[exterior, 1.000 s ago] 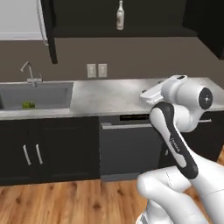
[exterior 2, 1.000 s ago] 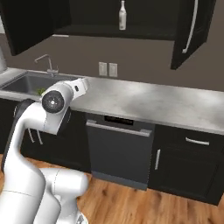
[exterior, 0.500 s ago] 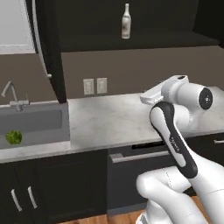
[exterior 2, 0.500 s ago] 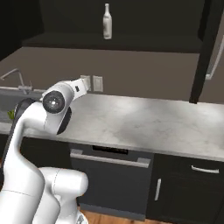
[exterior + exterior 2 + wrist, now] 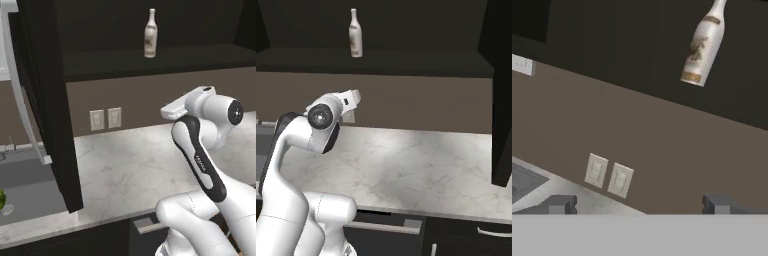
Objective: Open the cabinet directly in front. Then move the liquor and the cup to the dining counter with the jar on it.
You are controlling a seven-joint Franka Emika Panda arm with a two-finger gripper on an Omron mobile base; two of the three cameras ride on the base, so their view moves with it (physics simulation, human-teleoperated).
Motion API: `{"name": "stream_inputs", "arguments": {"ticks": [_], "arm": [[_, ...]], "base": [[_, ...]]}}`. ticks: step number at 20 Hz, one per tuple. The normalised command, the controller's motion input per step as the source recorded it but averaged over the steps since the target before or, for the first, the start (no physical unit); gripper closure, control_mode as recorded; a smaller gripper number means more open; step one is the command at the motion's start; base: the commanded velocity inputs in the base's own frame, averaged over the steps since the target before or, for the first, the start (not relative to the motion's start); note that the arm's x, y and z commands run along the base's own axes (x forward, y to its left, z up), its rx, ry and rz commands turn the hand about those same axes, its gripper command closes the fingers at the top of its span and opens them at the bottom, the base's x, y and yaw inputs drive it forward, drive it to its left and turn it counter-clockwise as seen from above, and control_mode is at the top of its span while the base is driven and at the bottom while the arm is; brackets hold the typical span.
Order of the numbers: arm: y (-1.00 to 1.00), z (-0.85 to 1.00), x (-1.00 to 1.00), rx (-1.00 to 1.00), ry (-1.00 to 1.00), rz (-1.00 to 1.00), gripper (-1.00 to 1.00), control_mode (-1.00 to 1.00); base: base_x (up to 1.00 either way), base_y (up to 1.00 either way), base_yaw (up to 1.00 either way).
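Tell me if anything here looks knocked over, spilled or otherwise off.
Nothing stands out. The liquor stands upright on the shelf of the open cabinet; its slant in the hand view is only camera tilt. The marble worktop shows no spill.

The arm is folded upright, its gripper (image 5: 637,204) level with fingertips spread wide, holding nothing.

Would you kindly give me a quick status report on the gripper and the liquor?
Gripper open, empty, low by the wall outlets. Cabinet doors open; liquor upright on its shelf, untouched. Nothing between them.
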Motion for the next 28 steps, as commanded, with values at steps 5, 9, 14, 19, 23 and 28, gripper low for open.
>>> {"name": "stream_inputs", "arguments": {"ticks": [5,9,14,19,23,28], "arm": [[0.0,0.0,0.0,0.0,0.0,0.0,-1.0,1.0],[0.0,0.0,0.0,0.0,0.0,0.0,-1.0,1.0],[0.0,0.54,0.04,0.0,0.11,-0.17,-1.0,-1.0],[0.0,0.84,0.0,0.01,0.14,-0.25,-1.0,-1.0],[0.0,0.61,0.0,0.02,0.06,-0.17,-1.0,-1.0],[-0.16,0.34,-0.18,0.05,-0.07,-0.08,-1.0,-1.0]], "base": [[0.7,0.03,-0.17],[0.16,0.01,-0.04],[0.02,0.0,0.0],[0.0,0.0,0.0],[0.0,0.0,0.0],[0.0,0.0,0.0]]}}
